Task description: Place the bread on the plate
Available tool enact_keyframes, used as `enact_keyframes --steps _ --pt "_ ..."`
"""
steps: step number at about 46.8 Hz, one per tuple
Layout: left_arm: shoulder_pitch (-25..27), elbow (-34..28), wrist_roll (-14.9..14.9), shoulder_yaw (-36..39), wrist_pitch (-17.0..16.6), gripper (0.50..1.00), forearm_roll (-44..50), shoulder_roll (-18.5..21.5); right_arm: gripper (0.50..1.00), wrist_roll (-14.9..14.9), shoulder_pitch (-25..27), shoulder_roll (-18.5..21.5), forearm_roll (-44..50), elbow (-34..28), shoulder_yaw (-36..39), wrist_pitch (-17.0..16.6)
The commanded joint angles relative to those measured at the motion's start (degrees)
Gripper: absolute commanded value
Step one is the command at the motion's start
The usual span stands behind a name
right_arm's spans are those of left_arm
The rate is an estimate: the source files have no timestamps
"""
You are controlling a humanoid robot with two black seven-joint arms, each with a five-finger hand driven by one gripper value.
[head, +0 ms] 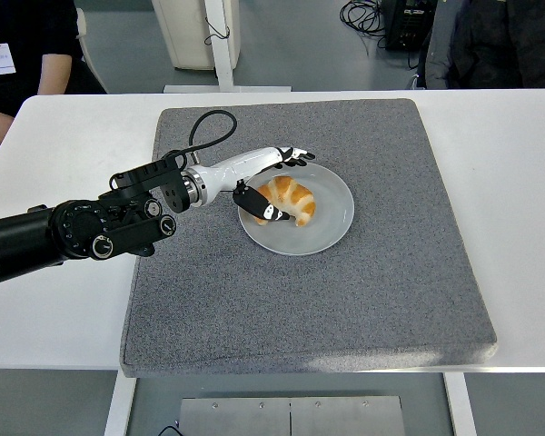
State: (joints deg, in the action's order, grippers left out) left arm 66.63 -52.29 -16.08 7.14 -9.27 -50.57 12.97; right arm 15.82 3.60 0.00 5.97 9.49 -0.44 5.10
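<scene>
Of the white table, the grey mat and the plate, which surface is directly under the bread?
The plate: the bread lies on its left part; mat and table lie lower.
</scene>
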Motion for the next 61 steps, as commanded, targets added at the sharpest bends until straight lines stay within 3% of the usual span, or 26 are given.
enact_keyframes --steps 1,9,22,37,49,61 --pt "0.4 0.0 0.0 -0.9 0.0 0.895 1.1 0.2 1.0 0.0 0.0 0.0 0.0 0.0 0.0 0.0" --pt "2.4 -0.1 0.2 -5.7 1.1 0.924 6.0 0.6 1.0 0.0 0.0 0.0 0.0 0.0 0.0 0.0" --pt "3.6 -0.1 0.8 -15.5 8.0 0.948 15.8 4.6 1.0 0.0 0.0 0.0 0.0 0.0 0.0 0.1" --pt "0.6 0.0 0.1 -23.9 7.5 0.958 25.6 8.8 1.0 0.0 0.0 0.0 0.0 0.0 -0.1 0.0" --pt "-7.0 0.0 0.0 -36.9 5.6 0.958 29.1 8.5 1.0 0.0 0.2 0.0 -0.1 0.0 -0.1 0.0" --pt "-10.0 0.1 -0.2 -41.2 5.4 0.971 29.3 8.5 1.0 0.0 0.1 0.0 0.0 0.0 0.0 0.0"
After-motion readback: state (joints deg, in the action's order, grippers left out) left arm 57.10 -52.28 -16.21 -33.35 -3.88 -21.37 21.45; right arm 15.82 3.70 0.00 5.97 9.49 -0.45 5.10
